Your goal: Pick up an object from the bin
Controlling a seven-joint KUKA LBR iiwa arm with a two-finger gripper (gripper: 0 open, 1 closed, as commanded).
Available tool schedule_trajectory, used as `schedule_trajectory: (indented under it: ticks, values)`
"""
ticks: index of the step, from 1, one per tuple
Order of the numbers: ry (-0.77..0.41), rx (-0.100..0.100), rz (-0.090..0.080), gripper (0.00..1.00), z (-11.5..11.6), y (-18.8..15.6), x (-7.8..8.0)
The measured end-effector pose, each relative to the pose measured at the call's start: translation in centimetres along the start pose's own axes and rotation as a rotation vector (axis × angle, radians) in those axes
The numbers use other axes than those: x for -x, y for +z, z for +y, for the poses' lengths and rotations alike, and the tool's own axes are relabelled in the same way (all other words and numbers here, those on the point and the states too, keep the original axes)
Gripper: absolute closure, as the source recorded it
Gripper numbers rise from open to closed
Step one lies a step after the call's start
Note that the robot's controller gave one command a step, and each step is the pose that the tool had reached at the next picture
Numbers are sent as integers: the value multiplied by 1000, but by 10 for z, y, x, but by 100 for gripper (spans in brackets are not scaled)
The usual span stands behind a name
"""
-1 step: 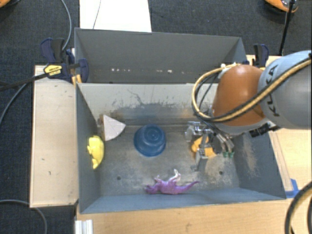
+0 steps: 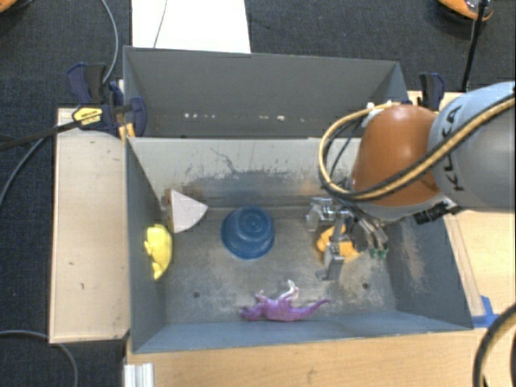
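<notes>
— What lies nearest us in the bin [image 2: 210, 285]?

— A purple toy lizard [image 2: 282, 306], flat on the grey floor just inside the front wall. Behind it, on the left, a yellow lump [image 2: 159, 250] rests against the side wall. Near the middle stands a round blue cap [image 2: 248, 232], well apart from both.

— And the pincer [image 2: 332, 258]?

— Down on the right side, level with the blue cap and clear of it. A small orange-yellow piece [image 2: 343, 247] sits right in among its metal parts. I can't tell whether the pincer is open or closed, or whether it has hold of that piece.

— Farther back?

— A pale wedge [image 2: 187, 210] in the left rear corner, just behind the yellow lump. The metal there is scuffed and streaked along the foot of the back wall.

— Any writing?

— Dark letters on the grey arm [image 2: 476, 151]; they look like KUKA, though a hose crosses them. An orange cover [image 2: 395, 156] caps the wrist, with a black-and-yellow hose [image 2: 339, 135] looped around it.

— The room?

— Dark carpet [image 2: 48, 47] all round, with black cables [image 2: 105, 14] trailing over it.
</notes>
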State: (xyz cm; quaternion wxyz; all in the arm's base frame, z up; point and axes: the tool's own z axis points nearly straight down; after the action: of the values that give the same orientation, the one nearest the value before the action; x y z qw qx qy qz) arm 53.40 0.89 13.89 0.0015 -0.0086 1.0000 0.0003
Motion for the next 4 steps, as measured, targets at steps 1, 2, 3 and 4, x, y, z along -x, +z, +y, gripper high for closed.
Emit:
schedule_trajectory:
  ticks: [1, 2, 3, 4]
  values:
    - [-141, 2, -3, 0, -36, 35, 16]
    - [-190, 2, 6, 0, -82, 47, 24]
    - [-179, 0, -6, 0, -87, 32, 28]
    - [-178, 2, 1, 0, -90, 66, 17]
